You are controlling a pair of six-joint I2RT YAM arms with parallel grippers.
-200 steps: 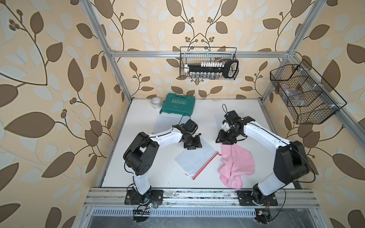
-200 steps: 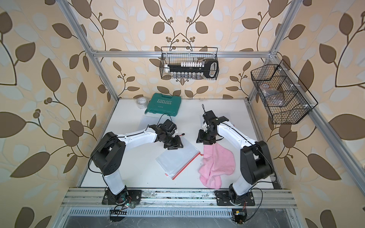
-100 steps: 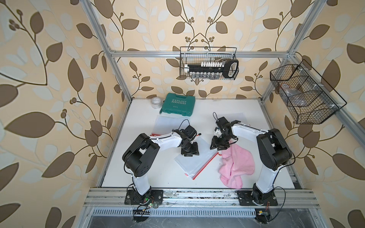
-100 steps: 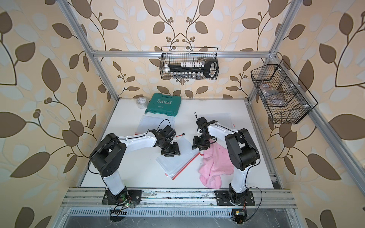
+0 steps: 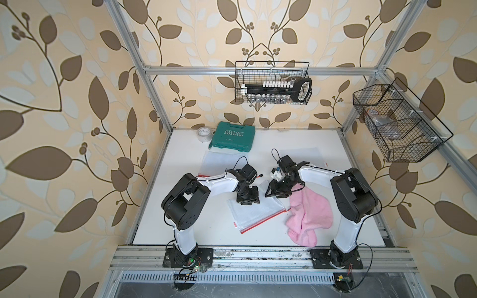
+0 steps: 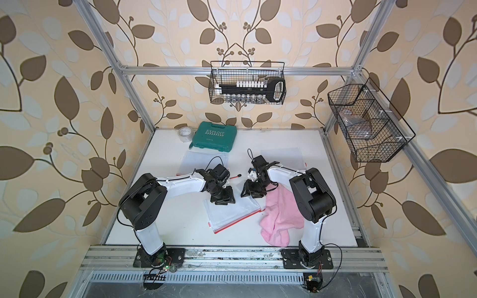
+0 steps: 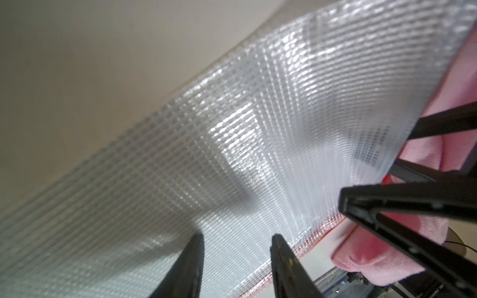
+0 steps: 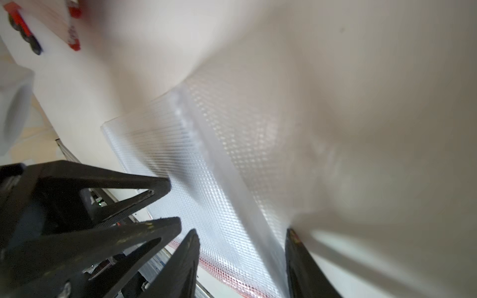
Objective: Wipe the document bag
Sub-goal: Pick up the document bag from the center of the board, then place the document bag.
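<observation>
The translucent mesh document bag with a red zip edge [image 5: 254,212] lies flat on the white table [image 5: 206,232], just beside the pink terry cloth [image 5: 309,216]. The left gripper [image 7: 237,235], jaws half parted and empty, sits over the part of the bag farther from the cloth. The right gripper [image 8: 241,230], also half parted, straddles the bag's corner nearest the cloth.
</observation>
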